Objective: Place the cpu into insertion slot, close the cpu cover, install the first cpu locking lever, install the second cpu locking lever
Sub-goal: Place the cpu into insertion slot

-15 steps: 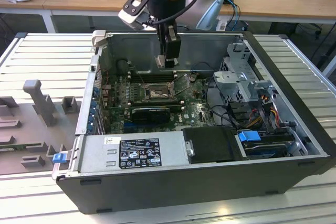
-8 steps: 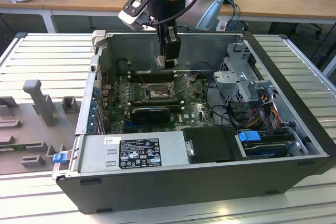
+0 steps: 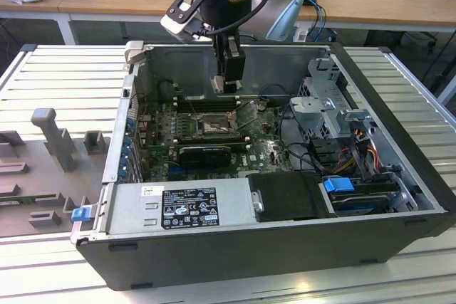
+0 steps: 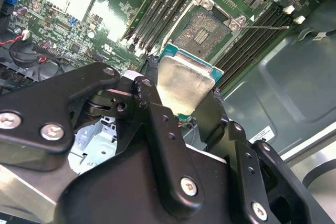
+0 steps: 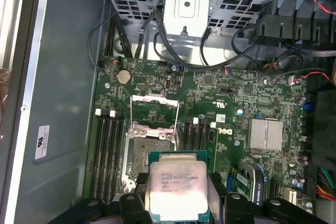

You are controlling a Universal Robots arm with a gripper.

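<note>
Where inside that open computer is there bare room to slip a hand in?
Free: the bare grey panel bordering the memory slots. Crowded: around the socket, where the gripper holds the cpu, and the drive cage end, thick with cables.

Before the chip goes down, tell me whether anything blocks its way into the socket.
Nothing visible does. The gripper holds the cpu above the board, apart from the insertion slot. The cpu cover is swung open, leaving the slot's contacts bare.
</note>
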